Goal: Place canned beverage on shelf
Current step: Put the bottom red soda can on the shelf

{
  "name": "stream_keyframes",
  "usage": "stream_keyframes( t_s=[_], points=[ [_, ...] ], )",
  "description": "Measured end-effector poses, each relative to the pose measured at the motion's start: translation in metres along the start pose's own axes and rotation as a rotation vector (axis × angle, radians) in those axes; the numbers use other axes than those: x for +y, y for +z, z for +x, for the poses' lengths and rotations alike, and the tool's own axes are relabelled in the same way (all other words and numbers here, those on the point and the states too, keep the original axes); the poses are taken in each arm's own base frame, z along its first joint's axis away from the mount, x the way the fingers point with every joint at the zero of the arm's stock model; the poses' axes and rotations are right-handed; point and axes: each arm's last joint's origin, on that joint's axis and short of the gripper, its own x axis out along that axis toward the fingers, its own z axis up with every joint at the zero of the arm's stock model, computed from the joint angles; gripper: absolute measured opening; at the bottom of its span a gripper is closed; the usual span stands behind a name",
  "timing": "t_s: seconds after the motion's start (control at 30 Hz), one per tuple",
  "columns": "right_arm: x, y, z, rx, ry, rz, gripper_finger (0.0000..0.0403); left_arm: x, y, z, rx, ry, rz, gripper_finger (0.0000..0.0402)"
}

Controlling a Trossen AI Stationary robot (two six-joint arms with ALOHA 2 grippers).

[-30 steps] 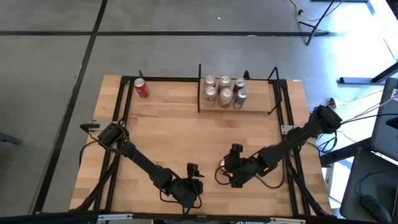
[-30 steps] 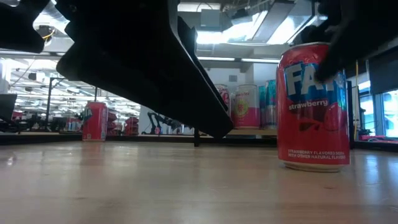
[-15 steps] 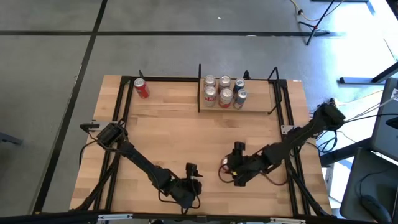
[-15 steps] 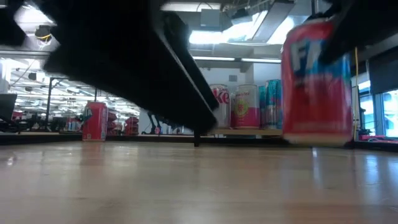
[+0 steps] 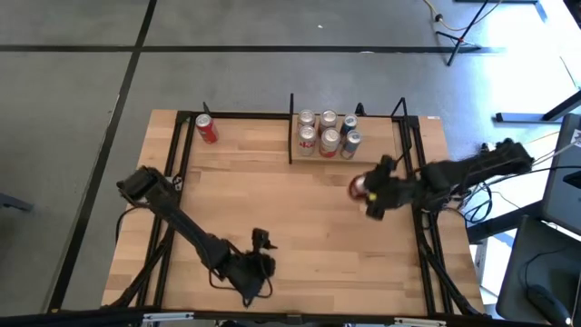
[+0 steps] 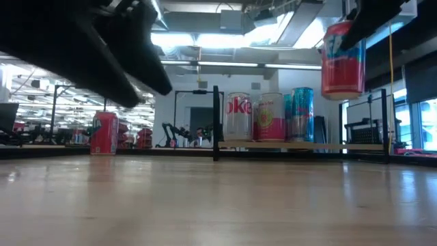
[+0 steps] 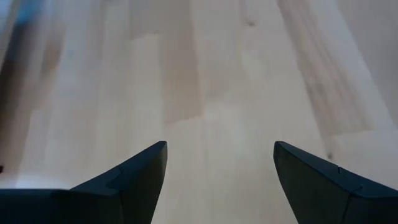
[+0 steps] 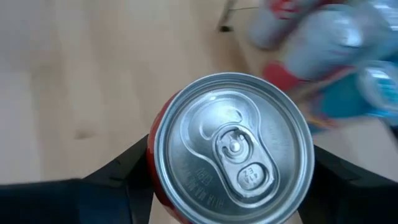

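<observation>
Overhead, the right arm reaches in from the worktop's right edge, stretched nearly level toward the left, with its right claw (image 5: 368,193) pinching a red can (image 5: 359,186) from the sides, in front of the shelf (image 5: 372,155) and toward its right part. The left arm runs from the worktop's (image 5: 272,200) left side down to the near edge, where the left claw (image 5: 259,241) sits low with its fingers (image 7: 134,180) spread over bare wood and nothing between them.

From worktop height the red can (image 6: 343,59) hangs upright in the air, well above the shelf board (image 6: 300,145), its base slightly lower than the tops of the cans standing there; the overhead camera cannot show that height. The same level view shows 3 cans (image 6: 273,116) in a row on the board and 1 more red can (image 6: 104,132) standing far off at the back left corner (image 5: 207,128).

Only the right wrist camera shows the held can's silver lid and pull tab (image 8: 233,148), with the shelf's cans blurred beyond it. Looking straight down, 6 cans (image 5: 328,133) fill the shelf's left part.
</observation>
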Motion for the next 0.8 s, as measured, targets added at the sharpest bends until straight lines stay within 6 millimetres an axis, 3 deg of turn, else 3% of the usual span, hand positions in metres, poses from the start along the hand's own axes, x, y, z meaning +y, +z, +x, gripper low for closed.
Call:
stream_keyframes(
  t_s=[0.3,0.57,0.8],
  points=[
    [-0.067,-0.01,-0.027,-0.047,-0.158,0.071,0.0265,0.059,-0.034,-0.017,-0.093,-0.044,-0.11,0.0289],
    [-0.114,-0.006,-0.014,0.021,-0.184,0.137,0.0265,0.103,-0.052,-0.015,-0.151,-0.133,-0.088,0.0289],
    [-0.158,-0.004,0.007,0.056,-0.13,0.186,0.0265,0.125,-0.054,-0.006,-0.139,-0.153,-0.017,0.0289]
  ],
)
